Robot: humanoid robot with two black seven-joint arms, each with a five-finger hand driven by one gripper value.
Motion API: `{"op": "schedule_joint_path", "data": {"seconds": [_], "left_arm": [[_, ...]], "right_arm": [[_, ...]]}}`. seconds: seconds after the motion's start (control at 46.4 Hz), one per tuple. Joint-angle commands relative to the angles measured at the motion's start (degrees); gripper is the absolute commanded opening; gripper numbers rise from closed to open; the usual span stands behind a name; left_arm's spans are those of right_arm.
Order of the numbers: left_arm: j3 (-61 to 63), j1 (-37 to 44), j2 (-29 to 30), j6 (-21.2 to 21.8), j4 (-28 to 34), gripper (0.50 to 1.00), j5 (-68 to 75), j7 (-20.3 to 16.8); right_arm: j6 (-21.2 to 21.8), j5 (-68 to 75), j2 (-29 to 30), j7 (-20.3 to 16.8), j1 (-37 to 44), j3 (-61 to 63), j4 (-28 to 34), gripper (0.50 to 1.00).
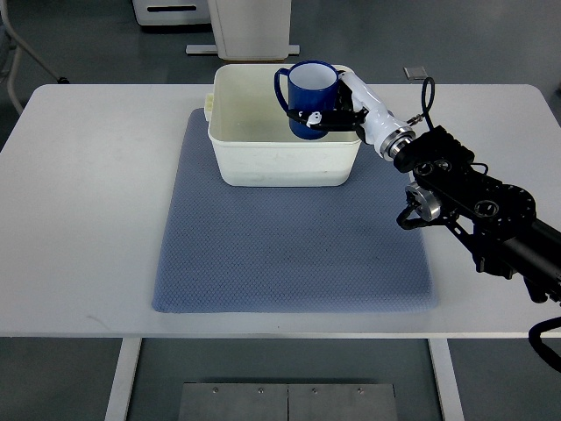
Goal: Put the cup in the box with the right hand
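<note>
From the top view, I see my right hand (344, 105) with its fingers (326, 117) curled around the blue cup (310, 89), holding it upright over the right side of the white box (285, 160), which sits on the far part of the grey mat (289, 254).

The cup (311, 88) is dark blue with a white inside and a thin loop handle that is pointing to the left of the frame; it is standing upright in the upper middle of the picture, over the right part of the box's opening. The box (282, 158) is a cream-white rectangular tub, open at the top, and it is sitting in the upper middle of the frame with its long side facing the bottom edge.
</note>
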Motion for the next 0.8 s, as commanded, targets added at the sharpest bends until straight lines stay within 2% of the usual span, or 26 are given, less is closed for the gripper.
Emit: {"op": "schedule_joint_path", "data": {"seconds": [0.0, 0.129, 0.151, 0.172, 0.215, 0.237, 0.259, 0.323, 0.776], "left_arm": [[0.0, 0.0, 0.0, 0.0, 0.0, 1.0, 0.0, 0.0], [0.0, 0.1, 0.0, 0.0, 0.0, 1.0, 0.0, 0.0], [0.0, 0.0, 0.0, 0.0, 0.0, 1.0, 0.0, 0.0], [0.0, 0.0, 0.0, 0.0, 0.0, 1.0, 0.0, 0.0], [0.0, 0.0, 0.0, 0.0, 0.0, 1.0, 0.0, 0.0], [0.0, 0.0, 0.0, 0.0, 0.0, 1.0, 0.0, 0.0], [0.0, 0.1, 0.0, 0.0, 0.0, 1.0, 0.0, 0.0], [0.0, 0.0, 0.0, 0.0, 0.0, 1.0, 0.0, 0.0], [0.0, 0.0, 0.0, 0.0, 0.0, 1.0, 0.0, 0.0]], "right_arm": [[-0.1, 0.1, 0.0, 0.0, 0.0, 0.0, 0.0, 0.5], [-0.1, 0.1, 0.0, 0.0, 0.0, 0.1, 0.1, 0.5], [-0.1, 0.1, 0.0, 0.0, 0.0, 0.1, 0.1, 0.541], [-0.1, 0.1, 0.0, 0.0, 0.0, 0.1, 0.1, 0.614], [-0.1, 0.1, 0.0, 0.0, 0.0, 0.1, 0.1, 0.802], [-0.1, 0.1, 0.0, 0.0, 0.0, 0.1, 0.1, 0.803], [-0.1, 0.2, 0.0, 0.1, 0.0, 0.2, 0.1, 0.933], [-0.1, 0.2, 0.0, 0.1, 0.1, 0.3, 0.1, 0.983], [-0.1, 0.6, -0.1, 0.1, 0.4, 0.7, 0.4, 0.993]]}}
